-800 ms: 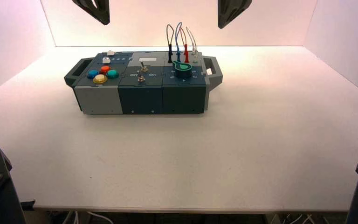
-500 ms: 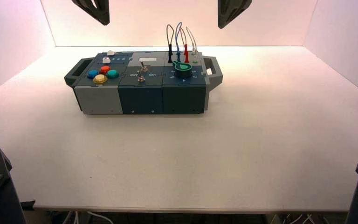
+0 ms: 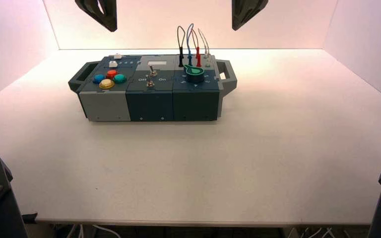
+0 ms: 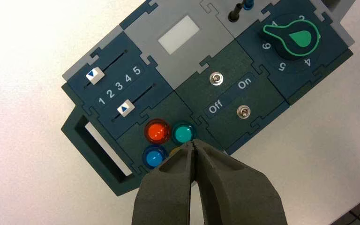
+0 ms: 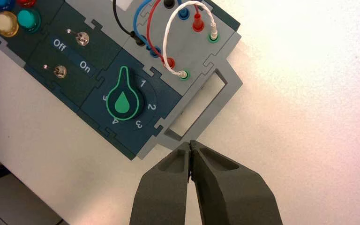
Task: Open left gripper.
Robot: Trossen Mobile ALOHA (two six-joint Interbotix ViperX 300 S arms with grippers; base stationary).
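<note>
Box (image 3: 151, 91) mid-table | left gripper (image 4: 193, 146) above buttons (image 4: 168, 140), jaws clenched | right gripper (image 5: 189, 146) clenched

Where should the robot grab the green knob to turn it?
Probably from straight above, fingers either side of the green knob's narrow pointer tail: the teardrop shape gives two flat sides there. The right gripper, shut, hangs nearest; the left gripper, also shut, hangs over the coloured buttons.
</note>
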